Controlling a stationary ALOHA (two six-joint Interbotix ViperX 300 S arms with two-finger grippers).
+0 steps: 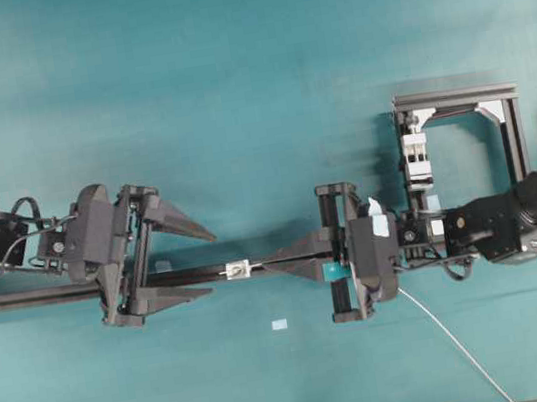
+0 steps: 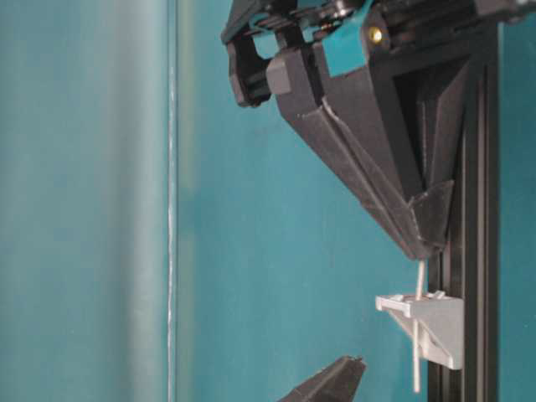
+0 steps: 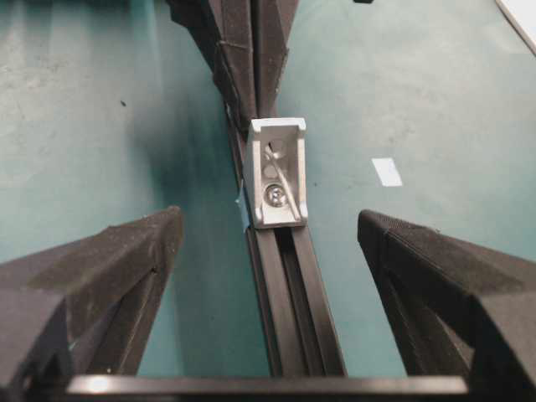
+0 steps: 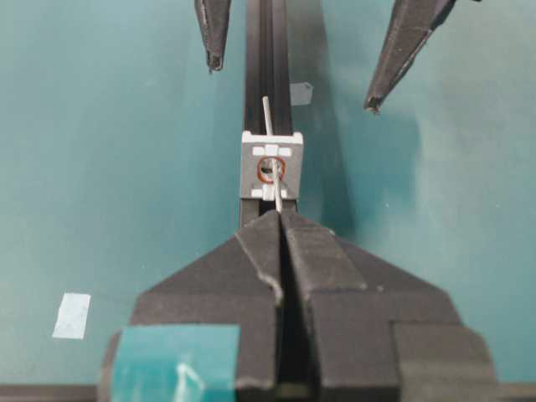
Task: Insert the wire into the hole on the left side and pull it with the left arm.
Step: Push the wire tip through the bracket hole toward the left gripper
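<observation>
The wire (image 4: 275, 188) runs from my shut right gripper (image 4: 279, 216) through the hole (image 4: 270, 167) in the small white block (image 1: 238, 268). Its short end (image 4: 266, 109) sticks out on the far side, towards the left arm. In the table-level view the wire (image 2: 417, 335) passes through the block (image 2: 431, 322) just below the right gripper (image 2: 423, 249). The rest of the wire (image 1: 456, 340) trails behind the right arm to the table's front edge. My left gripper (image 1: 202, 263) stands open just left of the block (image 3: 279, 172), one finger (image 3: 117, 276) on each side of the rail, touching nothing.
The block sits on a black rail (image 3: 293, 293) running across the table. A black frame (image 1: 500, 126) with a white clamp (image 1: 416, 159) stands at the back right. A pale tape square (image 1: 279, 324) lies on the teal mat in front of the rail.
</observation>
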